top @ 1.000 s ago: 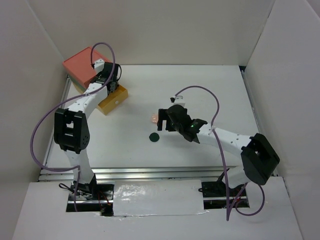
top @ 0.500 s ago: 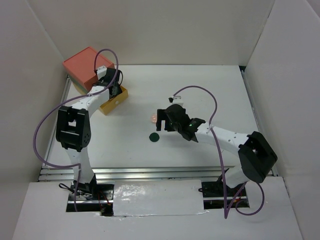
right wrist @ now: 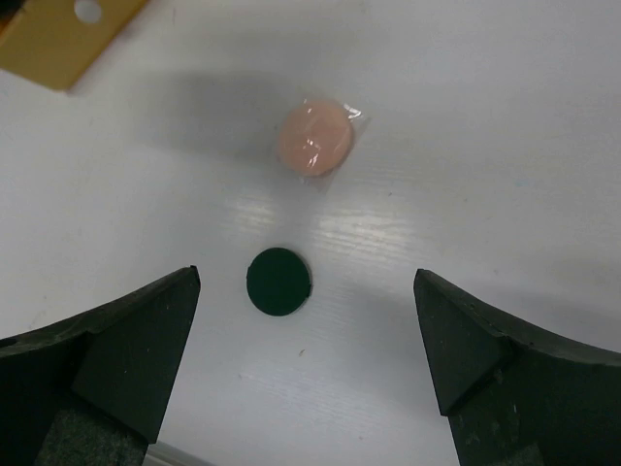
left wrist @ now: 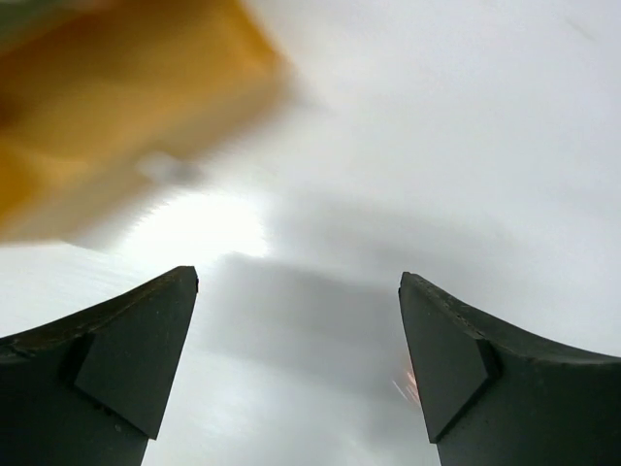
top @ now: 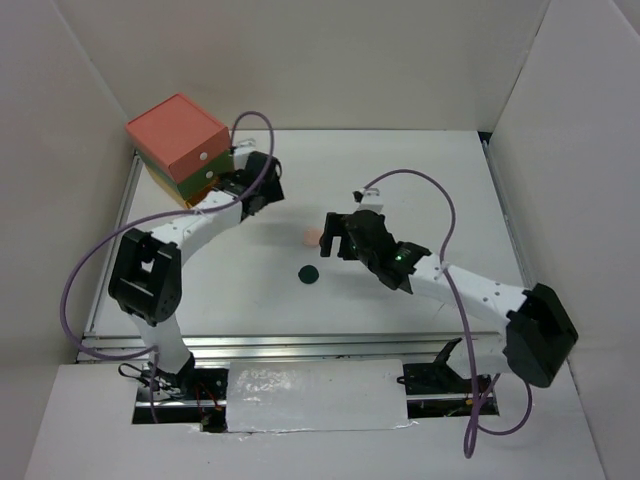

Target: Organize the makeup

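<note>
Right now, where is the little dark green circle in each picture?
Top external: the dark green disc lies near the middle of the picture.
Left wrist: not in it.
Right wrist: the dark green disc lies a little below and left of the centre.
Shared landmark: the peach disc sits just above the green one in the top view, and the same in the right wrist view.

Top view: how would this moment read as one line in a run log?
left gripper: open, near drawer chest | right gripper: open, pointing at peach disc and dark-green disc
</note>
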Motion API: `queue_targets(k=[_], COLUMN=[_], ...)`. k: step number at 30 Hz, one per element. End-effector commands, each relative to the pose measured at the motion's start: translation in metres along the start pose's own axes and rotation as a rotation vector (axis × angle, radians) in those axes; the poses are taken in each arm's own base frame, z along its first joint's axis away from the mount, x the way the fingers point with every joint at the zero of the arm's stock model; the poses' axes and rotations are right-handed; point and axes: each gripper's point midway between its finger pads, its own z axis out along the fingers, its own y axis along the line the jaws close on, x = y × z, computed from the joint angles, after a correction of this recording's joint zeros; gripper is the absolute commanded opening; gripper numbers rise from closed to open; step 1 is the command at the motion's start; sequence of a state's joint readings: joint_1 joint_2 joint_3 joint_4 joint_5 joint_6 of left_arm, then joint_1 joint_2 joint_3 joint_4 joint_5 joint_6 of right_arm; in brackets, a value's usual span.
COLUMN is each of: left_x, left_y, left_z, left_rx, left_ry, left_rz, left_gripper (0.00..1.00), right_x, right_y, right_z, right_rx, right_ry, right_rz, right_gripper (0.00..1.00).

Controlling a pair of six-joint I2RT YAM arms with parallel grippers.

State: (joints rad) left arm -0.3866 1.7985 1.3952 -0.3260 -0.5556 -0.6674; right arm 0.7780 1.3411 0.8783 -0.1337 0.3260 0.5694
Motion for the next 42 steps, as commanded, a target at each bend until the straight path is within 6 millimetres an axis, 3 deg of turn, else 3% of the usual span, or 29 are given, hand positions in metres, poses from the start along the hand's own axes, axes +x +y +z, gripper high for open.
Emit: queue_targets(k=[1,2,3,5,9,11,15,24,26,27,28,31,34,38,42], left_x=[0.018,0.04,0.066,0.099,0.166,0.186,0.208,0.247,0.252,0.251,0.248,0.225,0.185,0.114,0.034], left_y=[-0.06,-0.077,-0.081,-0.102,-0.112,-0.111,-0.095,-0.08,-0.079,-0.079,-0.078,-0.07,-0.063,-0.05,-0.012], left_z=[-0.057,-0.071,-0.079,-0.099,-0.122,-0.129,-0.118,-0.088,-0.085,-0.085,-0.085,-0.084,-0.087,-0.091,-0.071], left_rx=[0.223,0.29,0.341,0.425,0.472,0.471,0.424,0.331,0.331,0.33,0.324,0.292,0.278,0.247,0.119], left_ry=[-0.039,-0.017,0.027,0.059,0.15,0.167,0.193,0.256,0.269,0.265,0.258,0.203,0.128,0.017,-0.094], left_rz=[0.07,0.101,0.127,0.165,0.277,0.304,0.321,0.343,0.343,0.333,0.328,0.307,0.261,0.192,0.095], left_gripper=[0.99,0.98,0.98,0.98,0.97,0.96,0.93,0.76,0.6,0.46,0.41,0.29,0.25,0.24,0.27], right_x=[-0.035,-0.041,-0.046,-0.057,-0.072,-0.071,-0.069,-0.065,-0.065,-0.065,-0.066,-0.067,-0.066,-0.065,-0.064], right_y=[-0.019,-0.022,-0.027,-0.041,-0.056,-0.059,-0.052,-0.049,-0.049,-0.048,-0.049,-0.048,-0.048,-0.048,-0.048], right_z=[-0.026,-0.033,-0.044,-0.056,-0.081,-0.084,-0.079,-0.072,-0.072,-0.072,-0.073,-0.073,-0.073,-0.071,-0.067], right_rx=[0.062,0.065,0.059,0.103,0.117,0.117,0.102,0.103,0.098,0.097,0.099,0.093,0.094,0.095,0.101], right_ry=[-0.178,-0.21,-0.252,-0.321,-0.426,-0.435,-0.41,-0.381,-0.384,-0.383,-0.388,-0.391,-0.389,-0.386,-0.379], right_rz=[0.09,0.112,0.133,0.177,0.237,0.238,0.224,0.204,0.207,0.205,0.209,0.211,0.208,0.205,0.194], right_gripper=[1.0,1.0,1.0,1.0,1.0,1.0,1.0,1.0,1.0,1.0,1.0,1.0,1.0,1.0,1.0])
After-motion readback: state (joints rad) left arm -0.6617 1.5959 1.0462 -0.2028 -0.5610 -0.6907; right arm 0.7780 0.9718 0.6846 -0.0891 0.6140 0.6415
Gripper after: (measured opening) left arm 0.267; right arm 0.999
